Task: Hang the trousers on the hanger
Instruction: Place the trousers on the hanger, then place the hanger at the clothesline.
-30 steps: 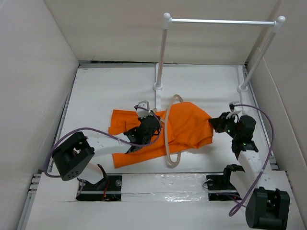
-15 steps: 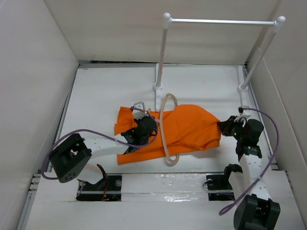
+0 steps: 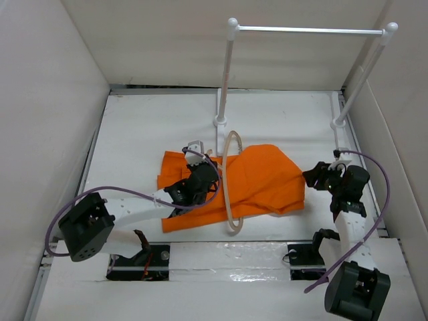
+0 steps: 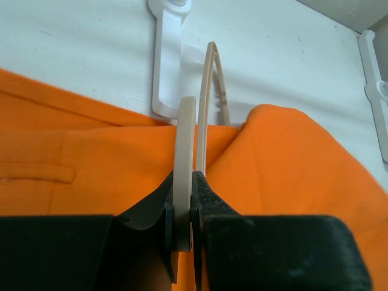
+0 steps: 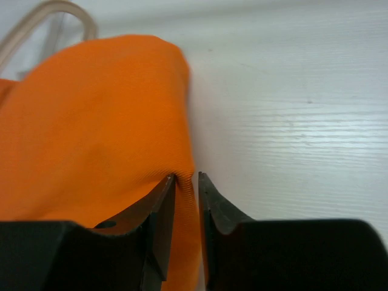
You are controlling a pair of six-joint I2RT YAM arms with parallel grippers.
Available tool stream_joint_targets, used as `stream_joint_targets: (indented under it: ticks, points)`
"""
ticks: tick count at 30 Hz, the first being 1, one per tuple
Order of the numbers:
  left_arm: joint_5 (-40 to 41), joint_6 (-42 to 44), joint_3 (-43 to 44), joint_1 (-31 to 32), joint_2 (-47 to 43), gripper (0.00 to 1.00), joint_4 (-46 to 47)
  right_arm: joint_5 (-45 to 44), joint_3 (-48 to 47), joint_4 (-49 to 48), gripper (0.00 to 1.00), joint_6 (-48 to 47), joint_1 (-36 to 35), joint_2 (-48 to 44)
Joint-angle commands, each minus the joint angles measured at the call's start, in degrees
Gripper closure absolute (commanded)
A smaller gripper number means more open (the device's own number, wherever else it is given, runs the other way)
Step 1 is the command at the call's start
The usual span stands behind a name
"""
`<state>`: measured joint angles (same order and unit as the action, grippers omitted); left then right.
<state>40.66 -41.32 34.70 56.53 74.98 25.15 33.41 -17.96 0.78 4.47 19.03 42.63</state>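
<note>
The orange trousers (image 3: 267, 177) lie flat on the white table, threaded through the beige hanger (image 3: 226, 180), which stands on edge across them. My left gripper (image 3: 214, 176) is shut on the hanger's hook, with orange cloth (image 4: 291, 163) on both sides of it. My right gripper (image 3: 309, 177) sits at the trousers' right end. Its jaws are slightly parted around a fold of the cloth (image 5: 91, 121): the left jaw touches it and a sliver of table shows beside the right jaw. The hanger's curve (image 5: 60, 9) shows at the top left of the right wrist view.
A white rack with a metal rod (image 3: 307, 29) stands at the back on two posts (image 3: 227, 73). One of its feet (image 4: 167, 60) lies just behind the hanger. White walls close in the table on the left, right and back.
The right gripper drew the trousers' end to the right through the hanger, then its jaws parted. The left gripper and hanger shifted slightly left.
</note>
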Motion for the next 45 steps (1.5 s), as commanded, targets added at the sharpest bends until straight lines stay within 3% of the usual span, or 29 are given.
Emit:
stream_joint_targets:
  ticks: [1,3,4,9,10,11,12,13,17,18,19,22,23,29,33,37,40,45]
  points:
    - [5.21,5.63,4.58,1.11,-3.78,1.0,-3.7,-0.72,-4.0,-5.0,0.41,-2.71,1.45,0.52]
    - [5.56,6.77,6.6,2.17,-5.62,1.0,-4.31,-1.67,-6.99,-1.33,0.05,-3.85,-0.3,-0.7]
    - [5.39,8.0,7.57,2.7,-6.07,1.0,-4.49,-3.68,-8.75,-0.09,0.0,-3.85,-1.35,-1.14]
    - [6.09,11.96,14.24,4.98,-6.78,1.0,-6.25,-7.66,-18.78,4.86,0.0,-4.66,-15.72,-3.34]
    - [5.74,12.57,15.21,4.99,-6.69,1.0,-6.51,-7.05,-18.87,3.46,0.22,-3.25,-18.56,-3.43]
    - [4.87,13.45,16.01,4.99,-6.43,1.0,-6.6,-7.39,-18.7,1.88,0.53,-1.41,-21.46,-3.43]
    - [4.69,13.89,17.49,4.99,-6.25,1.0,-6.78,-8.35,-18.09,-0.14,0.91,2.35,-24.45,-3.35]
    - [4.43,14.33,18.29,4.99,-6.25,1.0,-6.86,-10.8,-17.64,-2.34,1.0,4.04,-30.83,-3.0]
    - [3.28,16.01,21.81,4.99,-5.72,1.0,-7.48,-22.83,-15.01,-8.84,1.0,11.07,-48.52,-1.33]
    - [2.93,16.18,22.69,4.99,-5.81,1.0,-7.48,-25.21,-14.39,-11.82,0.96,14.13,-51.78,-0.8]
    - [2.58,16.71,23.13,4.99,-5.72,1.0,-7.13,-29.41,-13.78,-13.42,0.7,15.29,-54.85,-0.1]
    - [2.05,17.41,25.33,4.99,-5.2,1.0,-7.83,-36.19,-14.3,-18.34,0.37,19.08,-64.53,4.81]
    - [1.44,17.5,25.85,4.99,-5.11,1.0,-8.27,-37.44,-14.56,-19.14,0.32,19.87,-67.69,7.61]
    - [-1.55,18.03,29.46,4.99,-4.23,1.0,-10.11,-38.24,-14.83,-27.66,0.31,25.76,-70.79,15.81]
    - [-4.71,17.85,31.3,4.99,-3.97,1.0,-10.29,-37.37,-14.21,-32.76,0.36,28.66,-70.79,19.15]
    - [-7.17,18.91,35.43,4.99,-2.3,1.0,-11.6,-37.19,-14.74,-33.99,0.55,30.07,-71.32,19.95]
    - [-10.51,20.83,40.87,4.99,0.25,1.0,-13.01,-35.7,-15.53,-36.72,0.86,31.65,-71.32,19.86]
    - [-18.06,23.65,56.06,3.59,7.01,1.0,-18.11,-34.56,-16.32,-38.65,1.0,35.25,-70.36,17.75]
